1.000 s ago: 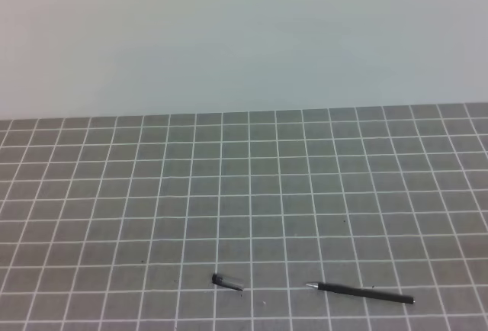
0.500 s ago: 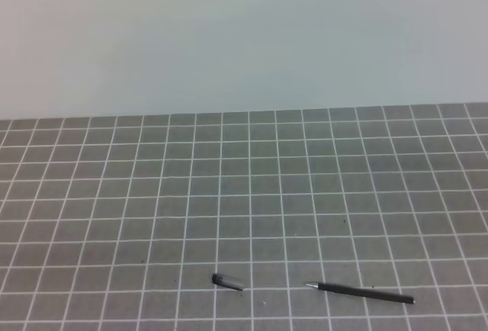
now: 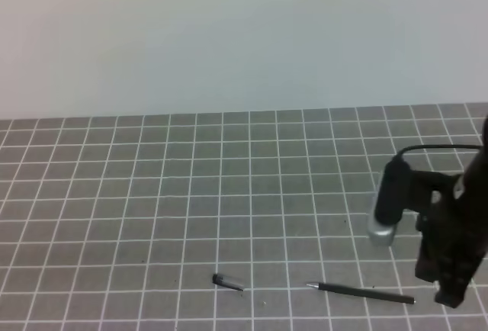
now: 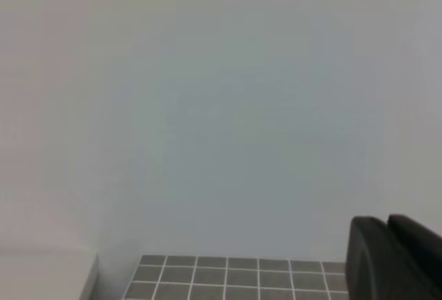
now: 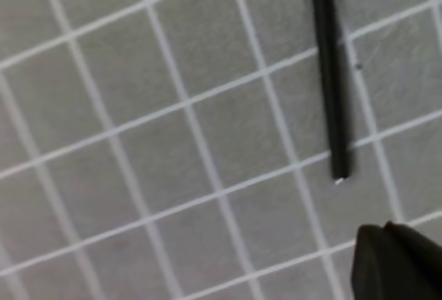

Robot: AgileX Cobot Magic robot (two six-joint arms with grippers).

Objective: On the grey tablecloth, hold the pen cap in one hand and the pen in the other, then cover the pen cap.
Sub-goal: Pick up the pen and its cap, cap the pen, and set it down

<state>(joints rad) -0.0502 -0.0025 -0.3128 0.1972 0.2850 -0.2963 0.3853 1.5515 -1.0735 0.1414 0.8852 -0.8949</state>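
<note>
I am looking down on the grey tablecloth (image 3: 152,194) from the high camera. The pen (image 3: 364,293) is lying flat near the front edge, right of the middle, its silver tip pointing left. The pen cap (image 3: 226,281) is lying on the cloth well to the left of that tip, apart from it, with nothing touching either one.

My right arm is showing at the right edge of the high view, hanging above the cloth with the right gripper (image 3: 450,297) pointing down just beyond the pen's blunt end. I cannot tell from these views whether its jaws are parted or closed; only a dark corner of a finger (image 5: 397,262) is showing in the right wrist camera, and nothing is sitting in it. That camera is also showing the pen's black barrel (image 5: 330,72) running up from its blunt end, lying free on the cloth.

My left gripper is clenched on nothing; its wrist camera is catching only a dark corner of a finger (image 4: 390,258) against a pale wall and a strip of cloth (image 4: 228,279).
</note>
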